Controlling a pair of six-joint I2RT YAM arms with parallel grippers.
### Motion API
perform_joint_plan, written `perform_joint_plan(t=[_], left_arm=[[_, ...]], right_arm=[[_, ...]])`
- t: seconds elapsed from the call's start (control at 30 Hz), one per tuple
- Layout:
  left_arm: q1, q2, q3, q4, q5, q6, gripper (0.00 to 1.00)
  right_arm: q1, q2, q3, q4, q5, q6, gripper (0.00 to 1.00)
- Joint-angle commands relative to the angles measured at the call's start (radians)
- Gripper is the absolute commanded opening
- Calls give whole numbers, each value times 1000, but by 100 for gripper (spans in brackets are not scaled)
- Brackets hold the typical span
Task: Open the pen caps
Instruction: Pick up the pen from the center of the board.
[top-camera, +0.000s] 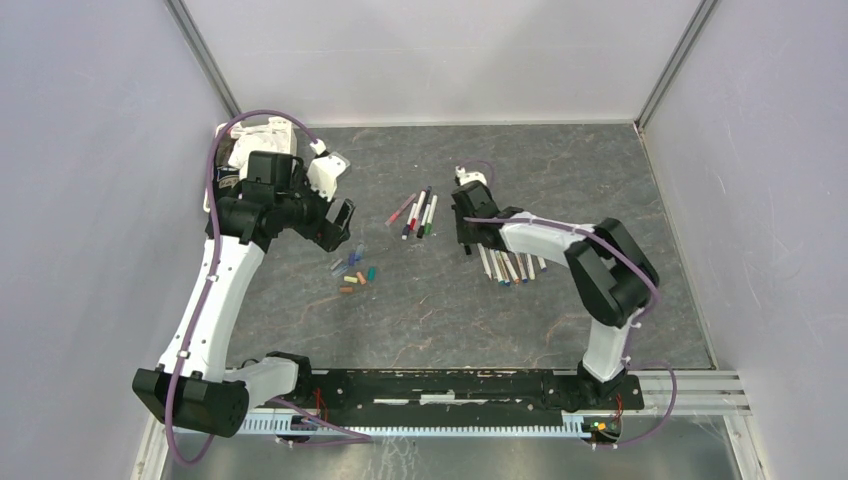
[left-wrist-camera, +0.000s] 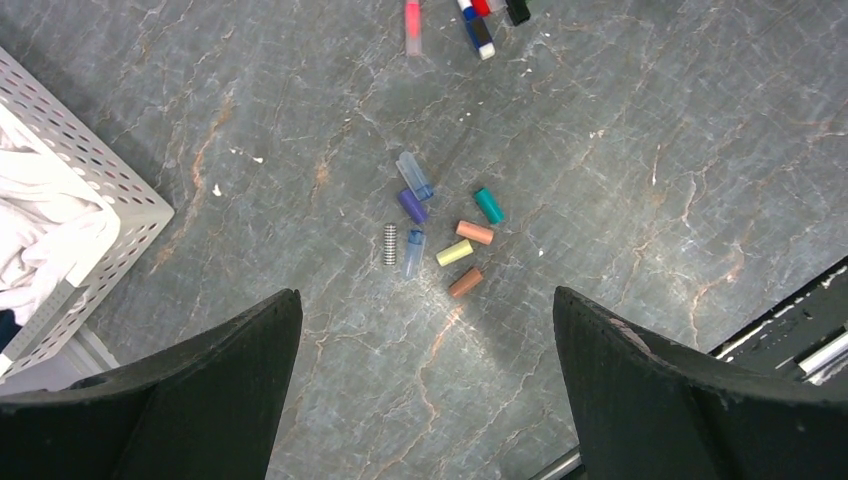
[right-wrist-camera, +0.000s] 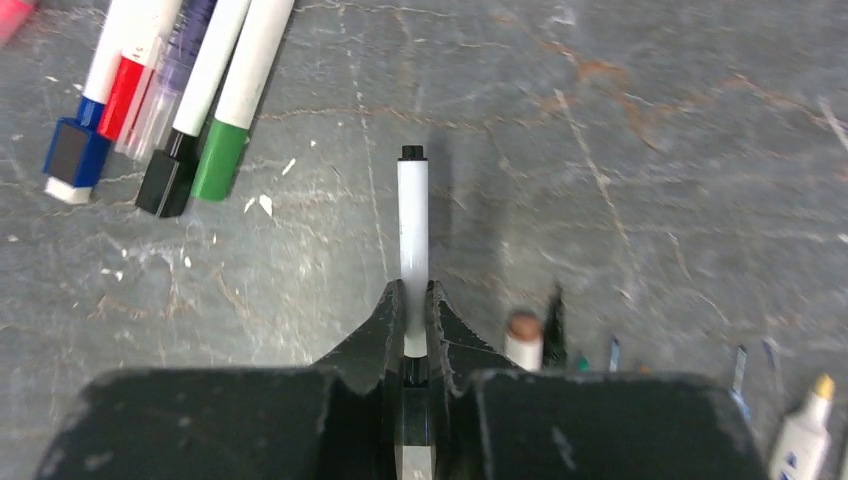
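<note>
Grey tabletop (left-wrist-camera: 650, 150), loose pen caps (left-wrist-camera: 474, 232)

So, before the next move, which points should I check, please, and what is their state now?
1. Right hand shut on the white pen: ok.
2. Pen held straight along the hand: ok.
3. Cap on the pen's visible end: not ok, only a small black tip shows.
4. Left hand open, loose caps untouched: ok.
5. Capped pens lie apart from the held pen: ok.
</note>
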Motion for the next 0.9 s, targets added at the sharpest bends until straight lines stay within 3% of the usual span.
perform_joint_plan(t=[0.0, 0.23, 0.43, 0.6, 0.87], left_arm=[[5, 0, 50, -11, 73, -20, 100], [4, 18, 62, -4, 166, -61, 100], [3, 14, 40, 8, 374, -117, 100], [2, -8, -2, 44, 525, -154, 100], [1, -45, -55, 170, 671, -262, 98]], right_arm=[[-8, -189, -82, 105, -5, 76, 2], [44, -462, -279, 533, -181, 206, 0], [182, -538, -326, 841, -148, 302, 0], [270, -529, -343, 993, -85, 375, 0], [370, -495, -333, 1091, 18, 381, 0]])
